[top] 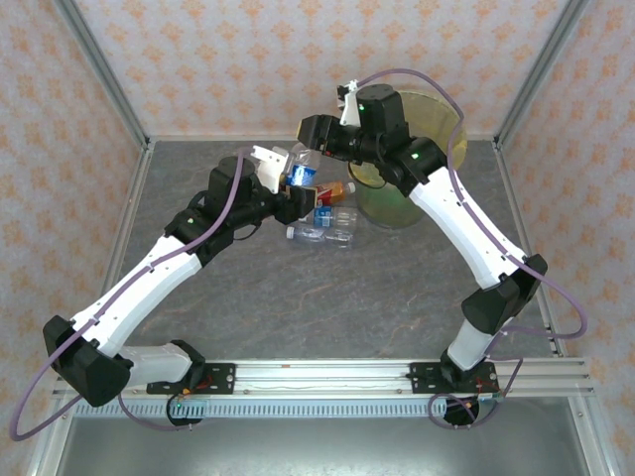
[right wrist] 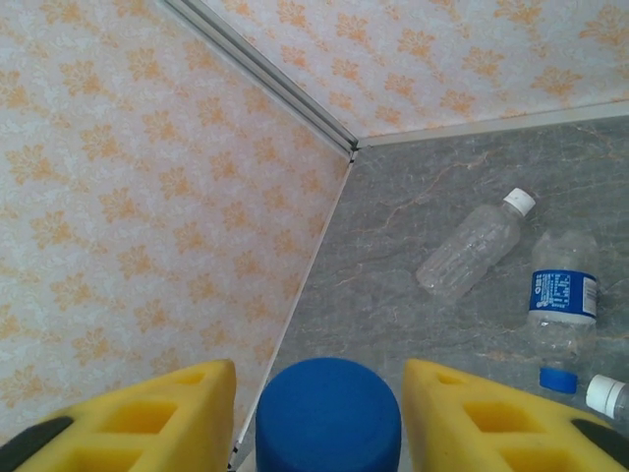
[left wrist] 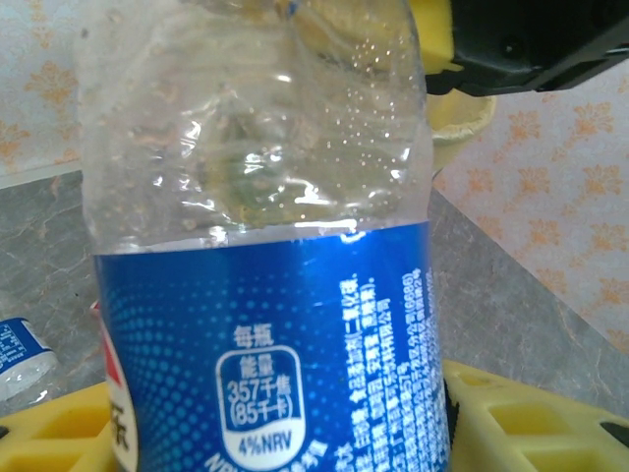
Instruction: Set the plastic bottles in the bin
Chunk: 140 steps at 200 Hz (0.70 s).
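My left gripper (top: 286, 188) is shut on a clear plastic bottle (top: 301, 176) with a blue label (left wrist: 275, 354), holding it above the table; its yellow fingers (left wrist: 521, 413) press the label's sides. My right gripper (top: 311, 134) sits at the bottle's top. Its yellow fingers (right wrist: 167, 413) stand either side of the blue cap (right wrist: 329, 418), with a narrow gap on each side. The yellow bin (top: 397, 203) stands just right of the bottle, behind the right arm. More bottles lie below: a blue-labelled one (top: 323, 233) and an orange-labelled one (top: 335, 189).
On the grey table lie a clear bottle with a white cap (right wrist: 472, 251) and a blue-labelled bottle (right wrist: 562, 295) with a blue cap (right wrist: 558, 379). Patterned walls and metal posts close in the back and sides. The bin's rim (left wrist: 462, 118) shows behind the held bottle.
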{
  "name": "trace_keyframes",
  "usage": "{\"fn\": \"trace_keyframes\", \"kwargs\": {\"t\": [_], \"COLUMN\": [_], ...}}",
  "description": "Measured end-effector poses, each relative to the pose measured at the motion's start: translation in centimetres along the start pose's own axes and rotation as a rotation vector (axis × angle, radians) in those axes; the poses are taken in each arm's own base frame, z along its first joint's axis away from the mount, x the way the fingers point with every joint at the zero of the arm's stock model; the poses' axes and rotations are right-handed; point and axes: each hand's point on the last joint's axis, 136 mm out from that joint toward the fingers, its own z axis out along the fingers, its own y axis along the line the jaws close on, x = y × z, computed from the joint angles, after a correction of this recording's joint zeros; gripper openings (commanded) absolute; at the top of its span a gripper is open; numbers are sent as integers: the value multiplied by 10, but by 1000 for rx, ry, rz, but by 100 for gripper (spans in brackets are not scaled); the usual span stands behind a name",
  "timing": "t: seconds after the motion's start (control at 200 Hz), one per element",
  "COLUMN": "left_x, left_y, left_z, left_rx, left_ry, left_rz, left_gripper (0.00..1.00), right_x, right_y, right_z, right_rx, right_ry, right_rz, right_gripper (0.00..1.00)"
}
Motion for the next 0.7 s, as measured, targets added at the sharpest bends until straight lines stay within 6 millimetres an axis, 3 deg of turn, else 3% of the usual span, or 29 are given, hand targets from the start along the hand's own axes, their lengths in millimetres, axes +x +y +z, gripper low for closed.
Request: {"fn": "trace_keyframes", "kwargs": {"t": [0.255, 0.39, 0.455, 0.506, 0.551, 0.701], "left_x": [1, 0, -1, -2, -3, -8], "left_y": [-2, -1, 0, 2, 3, 9], "left_z": [0, -1, -1, -1, -2, -4], "left_rx": [1, -5, -15, -23, -33, -71], "left_ry": [7, 4, 2, -1, -6, -25], "left_rz": [8, 8, 7, 11, 11, 3], "left_gripper": [54, 65, 78, 93, 99, 99], "right_x": [1, -1, -2, -5, -9, -26], "right_y": [-3, -4, -5, -9, -13, -44], "right_z": [2, 2, 2, 1, -1, -22], "right_rx": [12, 22, 31, 44, 56, 123], "right_ry": [7, -2, -9, -21, -36, -103], "right_rz": [-9, -10, -6, -4, 3, 56], "right_gripper": [27, 21, 20, 20, 20, 21]}}
